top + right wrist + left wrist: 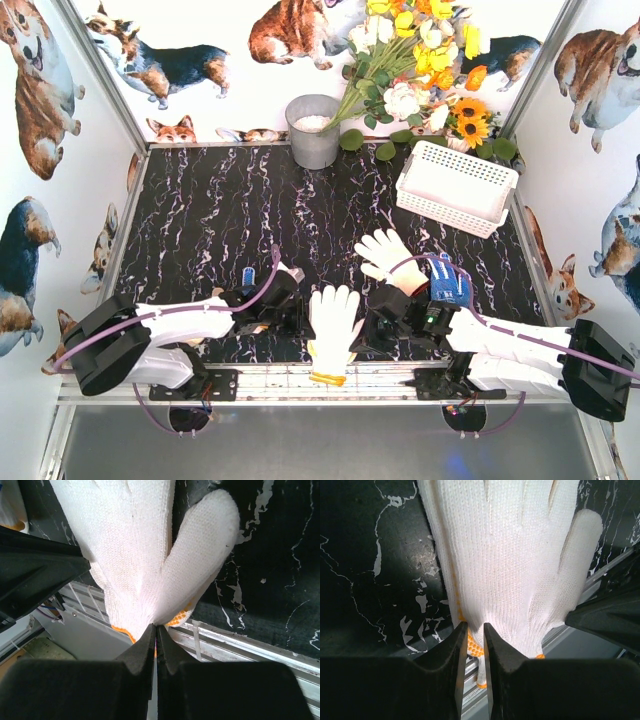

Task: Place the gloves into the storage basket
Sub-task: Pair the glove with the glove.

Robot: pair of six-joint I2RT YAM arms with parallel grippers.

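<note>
right claw clenched on the white glove at its cuff, left claw nearly shut on it too; lift straight up before swinging toward the storage basket

White glove cut off by top edge

A black worktop veined with white fills the middle. At its far edge stands a grey metal bucket, upright, and just right of it lies a bouquet of yellow, white and orange flowers. Corgi-printed walls enclose three sides; an aluminium rail runs along the near edge.
</note>
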